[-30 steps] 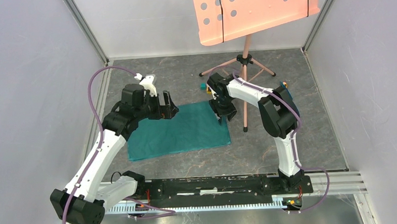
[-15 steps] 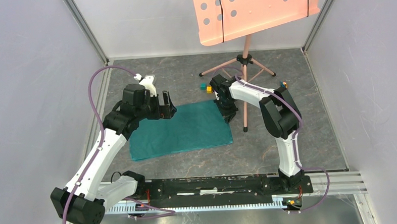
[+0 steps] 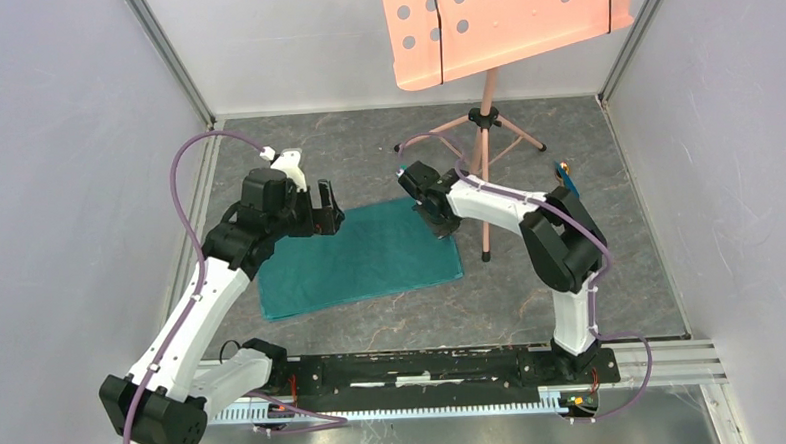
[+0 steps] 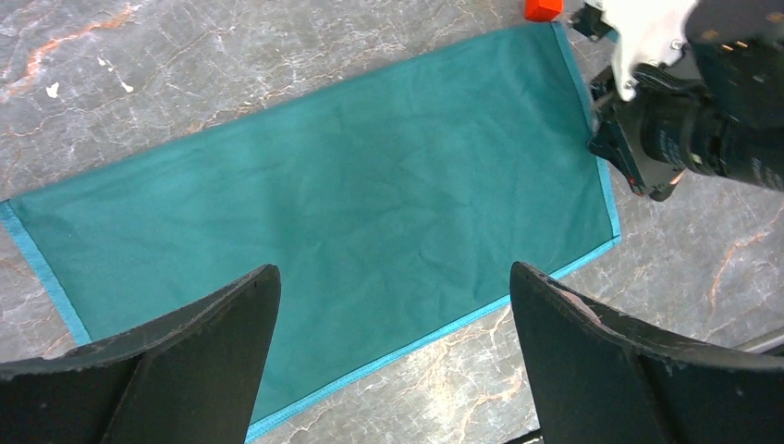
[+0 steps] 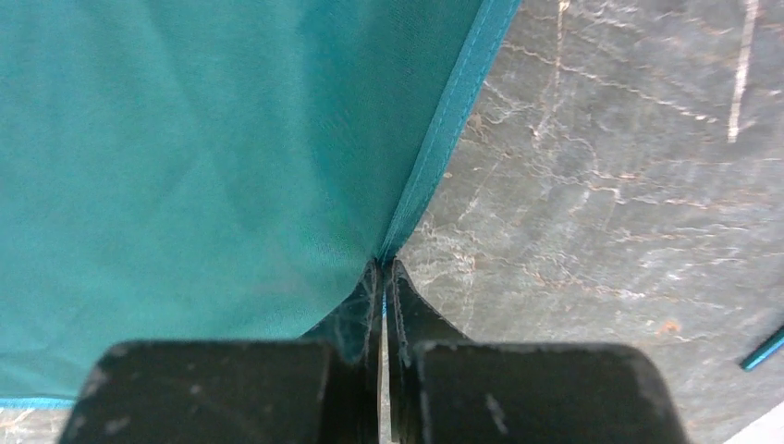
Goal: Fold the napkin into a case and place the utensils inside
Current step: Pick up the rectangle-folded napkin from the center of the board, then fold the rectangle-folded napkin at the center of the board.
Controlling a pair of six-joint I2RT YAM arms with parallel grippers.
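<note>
One teal-green napkin [image 3: 361,258] lies spread flat on the grey marbled surface [image 3: 572,294], a rectangle with a lighter hem along its edges. Everything else is placed from it.

There are two arms, each with one pincer. The right pincer [image 5: 382,268] is at the napkin's right edge, about midway along it. Its two fingers are pressed together with the hem pinched between their tips, and the cloth rises in a small pucker there. The left pincer [image 4: 393,273] hangs over the napkin's far left corner with its two fingers spread wide and nothing between them. It is clear of the cloth.

One small orange cube [image 4: 544,8] sits just off the napkin's far right corner, beside the right arm's wrist. One music stand [image 3: 485,118] with a salmon-pink desk has a tripod leg coming down just right of the napkin. One thin bright-blue utensil [image 3: 566,177] lies well to the right of the napkin, beyond the stand.
</note>
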